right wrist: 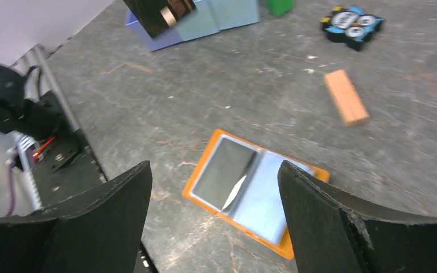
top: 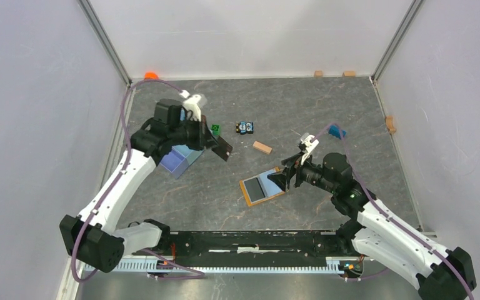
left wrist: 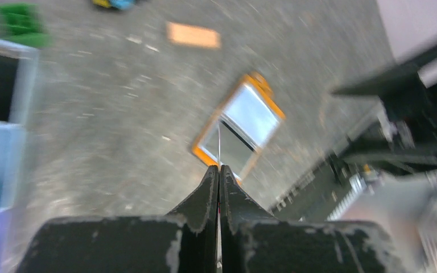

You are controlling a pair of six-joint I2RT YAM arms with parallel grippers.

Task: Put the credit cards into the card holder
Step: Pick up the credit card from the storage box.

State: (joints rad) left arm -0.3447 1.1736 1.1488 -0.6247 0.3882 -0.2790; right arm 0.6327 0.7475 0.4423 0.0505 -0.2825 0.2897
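Observation:
The card holder (top: 254,197) lies open on the table, orange-rimmed; its left half looks dark grey and its right half light blue (right wrist: 264,207). My left gripper (top: 214,144) is shut on a dark credit card (top: 224,149) held in the air over the light blue tray's right edge. In the right wrist view that card (right wrist: 158,14) shows a gold chip. The left wrist view shows it edge-on as a thin line (left wrist: 219,142) rising from the shut fingertips (left wrist: 219,168), with the card holder (left wrist: 248,111) beyond. My right gripper (top: 285,178) hovers open at the holder's right edge (right wrist: 215,168).
A light blue divided tray (top: 178,161) sits under the left arm. To the right of it are a green block (top: 215,129), a blue and black toy (top: 244,127) and a wooden block (top: 262,147). A small blue block (top: 336,132) lies at the right. Walls enclose the table.

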